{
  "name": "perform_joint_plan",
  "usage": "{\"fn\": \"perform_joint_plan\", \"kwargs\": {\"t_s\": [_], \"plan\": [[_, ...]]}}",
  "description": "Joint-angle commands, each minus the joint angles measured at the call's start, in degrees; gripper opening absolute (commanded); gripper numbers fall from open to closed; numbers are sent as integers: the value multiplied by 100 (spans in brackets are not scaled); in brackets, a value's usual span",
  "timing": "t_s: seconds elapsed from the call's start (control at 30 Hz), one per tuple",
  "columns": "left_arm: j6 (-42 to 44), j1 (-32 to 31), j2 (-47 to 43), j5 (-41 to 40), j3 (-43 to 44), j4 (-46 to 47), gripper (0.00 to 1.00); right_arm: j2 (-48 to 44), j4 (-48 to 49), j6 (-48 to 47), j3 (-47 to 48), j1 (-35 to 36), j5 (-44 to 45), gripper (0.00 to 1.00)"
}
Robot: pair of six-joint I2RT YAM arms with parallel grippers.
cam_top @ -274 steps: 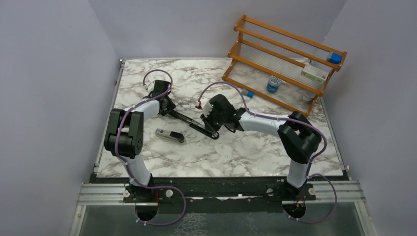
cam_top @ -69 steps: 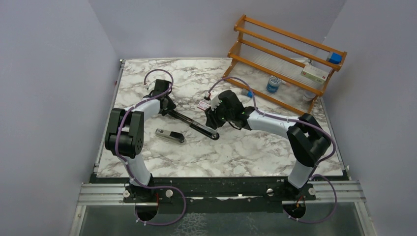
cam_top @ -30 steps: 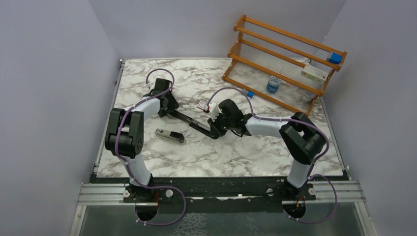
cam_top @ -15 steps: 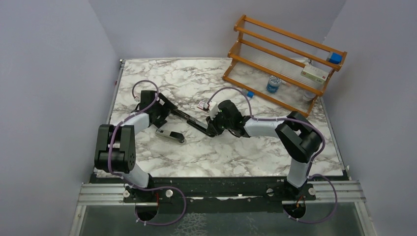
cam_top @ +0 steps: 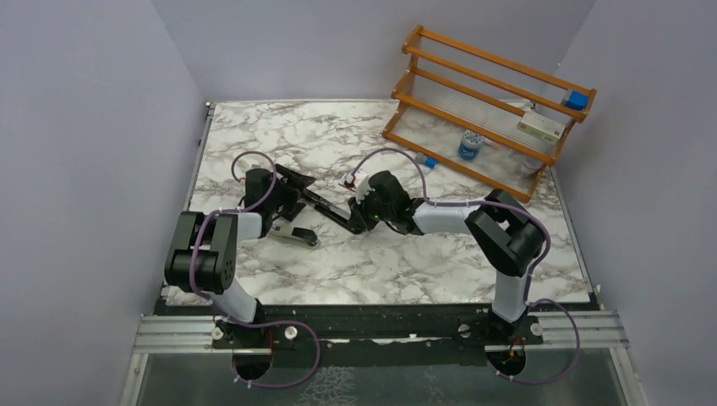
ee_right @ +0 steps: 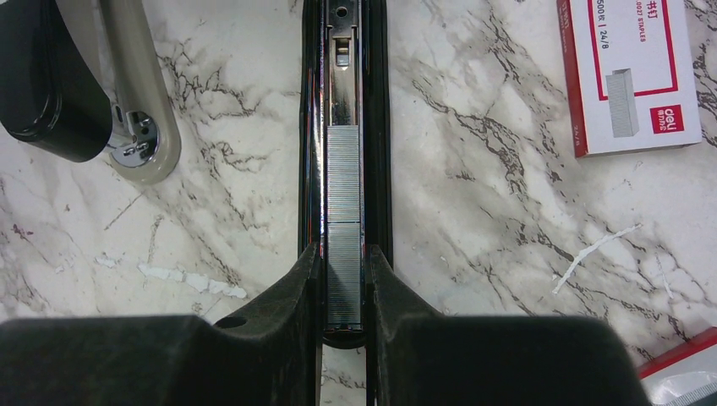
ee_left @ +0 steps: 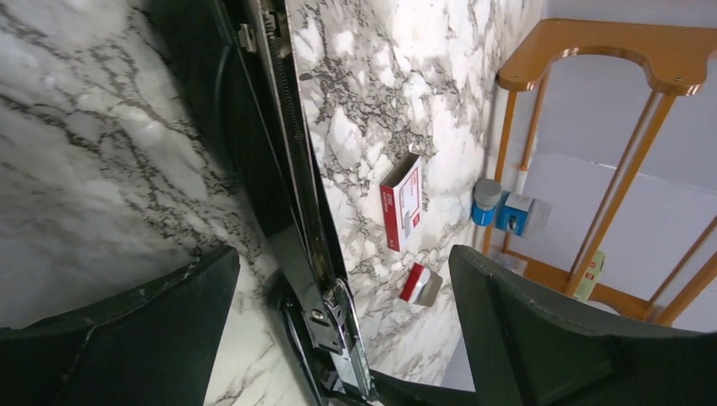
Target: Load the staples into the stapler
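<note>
The black stapler (cam_top: 325,203) lies opened flat on the marble, its silver channel (ee_right: 342,51) facing up. A grey strip of staples (ee_right: 343,186) lies in that channel. My right gripper (ee_right: 343,254) is shut on the near end of the strip, a finger along each side, at the stapler's right end (cam_top: 362,218). The red and white staples box (ee_right: 634,76) lies just behind it (cam_top: 348,180). My left gripper (ee_left: 342,254) stands wide open astride the stapler (ee_left: 287,169) near its hinge and touches nothing (cam_top: 286,205).
A small grey and black stapler-like tool (cam_top: 292,235) lies near the left gripper, also top left in the right wrist view (ee_right: 127,93). A small red and silver piece (ee_left: 420,283) lies by the box. A wooden rack (cam_top: 490,101) with small items stands at the back right.
The left gripper has opened, let go of the stapler's far end, and risen a little and turned. The right gripper has hardly moved, still shut.
</note>
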Motion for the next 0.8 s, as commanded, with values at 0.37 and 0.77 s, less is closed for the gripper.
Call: {"fn": "perform_joint_plan", "kwargs": {"t_s": [0.37, 0.77], "plan": [[-413, -4, 1409, -467, -284, 2019, 99, 190, -268, 51, 212, 74, -131, 1], [-528, 323, 2341, 40, -304, 4479, 86, 388, -645, -111, 344, 74, -99, 1]]}}
